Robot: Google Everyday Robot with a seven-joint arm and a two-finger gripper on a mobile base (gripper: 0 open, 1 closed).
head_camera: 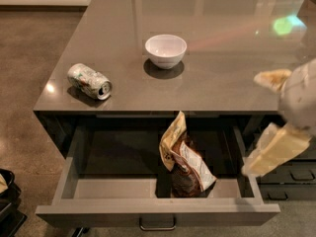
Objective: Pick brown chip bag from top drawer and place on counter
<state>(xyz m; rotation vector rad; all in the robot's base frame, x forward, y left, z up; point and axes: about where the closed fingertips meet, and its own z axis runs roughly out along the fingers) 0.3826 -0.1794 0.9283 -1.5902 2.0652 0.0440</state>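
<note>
- brown chip bag (185, 162) stands tilted in the open top drawer (158, 214), right of centre; lower end near the front wall; upper flap rising towards the desk (123, 48) edge
- gripper (252, 124) hangs at the drawer's right end, apart from the bag; fingers (276, 149) spread wide, holding nothing
- judged light, soft crinkled foil; likely slippery, easily crushed; contents fragile
- best hold: the raised upper flap, pinched gently across the fold; a hard squeeze may burst it

Cream pincer (251, 123) at right edge; tan-and-brown lettered chip bag (185, 157); white bowl (166, 48); grey-brown counter (222, 58).
</note>
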